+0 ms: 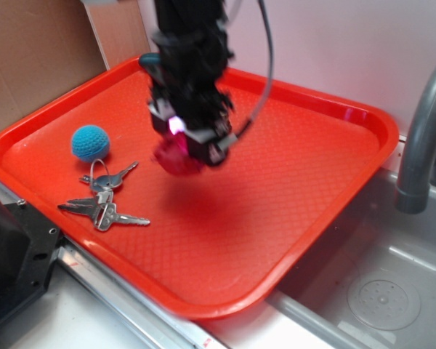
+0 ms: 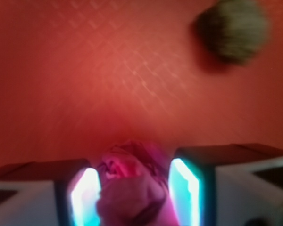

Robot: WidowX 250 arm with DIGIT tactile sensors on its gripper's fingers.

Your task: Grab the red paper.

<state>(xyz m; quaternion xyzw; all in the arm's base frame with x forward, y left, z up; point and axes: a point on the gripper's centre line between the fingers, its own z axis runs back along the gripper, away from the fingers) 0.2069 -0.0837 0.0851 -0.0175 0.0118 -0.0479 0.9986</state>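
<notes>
**Red paper clamped above the tray**

While the tray (image 1: 327, 145) fills most of the surface, the end effector (image 1: 185, 149) hangs near its middle, pinching the red paper (image 1: 176, 158) between both fingers (image 2: 181, 188). Keeping steady pressure and lifting straight should help. The wad is lumpy; no long axis is discernible. Keys (image 1: 102, 203) and a blue ball (image 1: 91, 142) lie toward the left edge.

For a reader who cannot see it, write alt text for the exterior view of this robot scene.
A black robot gripper holds a crumpled red paper just above a red-orange plastic tray. On the tray's left side lie a blue crocheted ball and a bunch of keys. A grey faucet and sink sit to the right.
</notes>
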